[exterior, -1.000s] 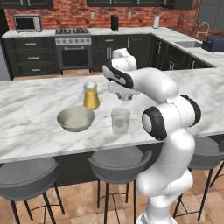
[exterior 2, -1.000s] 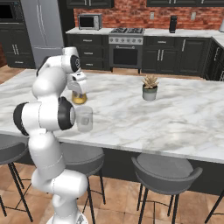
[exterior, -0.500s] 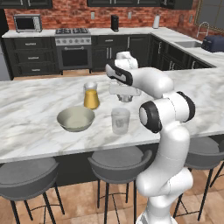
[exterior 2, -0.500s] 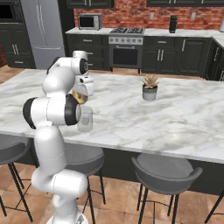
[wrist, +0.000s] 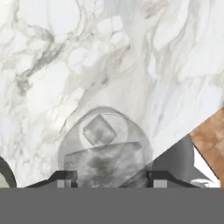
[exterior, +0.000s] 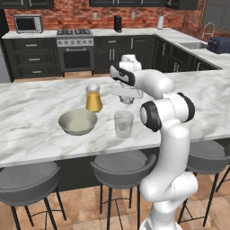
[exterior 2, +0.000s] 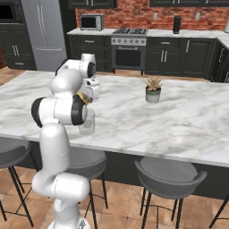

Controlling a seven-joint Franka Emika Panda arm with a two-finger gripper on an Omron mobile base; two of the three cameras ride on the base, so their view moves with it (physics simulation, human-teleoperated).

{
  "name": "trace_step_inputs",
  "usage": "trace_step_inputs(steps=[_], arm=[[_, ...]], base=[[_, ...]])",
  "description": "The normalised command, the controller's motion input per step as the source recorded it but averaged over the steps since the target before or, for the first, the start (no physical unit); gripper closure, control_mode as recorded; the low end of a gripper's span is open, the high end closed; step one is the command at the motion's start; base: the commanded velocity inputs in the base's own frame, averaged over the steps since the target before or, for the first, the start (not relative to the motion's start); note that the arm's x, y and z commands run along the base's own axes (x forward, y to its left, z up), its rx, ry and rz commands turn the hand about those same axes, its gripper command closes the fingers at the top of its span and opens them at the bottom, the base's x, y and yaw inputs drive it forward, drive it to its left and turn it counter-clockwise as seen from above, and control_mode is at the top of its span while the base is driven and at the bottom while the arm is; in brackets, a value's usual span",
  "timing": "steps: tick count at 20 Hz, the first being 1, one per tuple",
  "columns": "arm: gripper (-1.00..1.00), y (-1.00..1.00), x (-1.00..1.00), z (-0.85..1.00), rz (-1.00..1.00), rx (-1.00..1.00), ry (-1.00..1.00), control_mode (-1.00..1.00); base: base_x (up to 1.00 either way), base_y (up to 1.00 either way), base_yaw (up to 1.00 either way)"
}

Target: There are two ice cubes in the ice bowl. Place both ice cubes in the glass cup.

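Now the gripper [wrist: 109, 181] hangs above the glass cup [wrist: 105, 144] with its fingertips [wrist: 63, 180] pinching an ice cube [wrist: 105, 162], the pale block spanning the gap between them right over the cup's mouth. Below it, inside the cup, lies a second, smaller-looking ice cube [wrist: 99, 130] on the glass bottom.

In the left base view the gripper [exterior: 127, 99] sits just behind and above the glass cup [exterior: 123, 123], which stands on the marble counter [exterior: 36, 112] near its front edge. A second ago the hand was at about the same height and slightly farther back; since then the arm has edged forward, while the cup has kept its place. The jaws have also drawn a little closer together over that time.

Left of the cup rests the ice bowl [exterior: 77, 121], apart from it, and its inside looks empty from here. Behind the bowl stands a glass vessel with orange liquid [exterior: 94, 98]. In the right base view the arm hides only the upper left part of the cup [exterior 2: 87, 125], and a small potted plant [exterior 2: 153, 90] stands well away across the counter.
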Motion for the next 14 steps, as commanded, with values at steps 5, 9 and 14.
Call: trace_step_inputs(steps=[5, 9, 14], arm=[[1.00, 0.03, 0.31, -0.26, 0.00, 0.00, -0.12, -1.00], [1.00, 0.06, 0.24, -0.37, 0.00, 0.00, -0.08, -1.00], [1.00, 0.00, 0.08, -0.43, 0.00, 0.00, -0.01, -1.00]], base=[[0.00, 0.00, 0.00], [0.00, 0.00, 0.00], [0.00, 0.00, 0.00]])
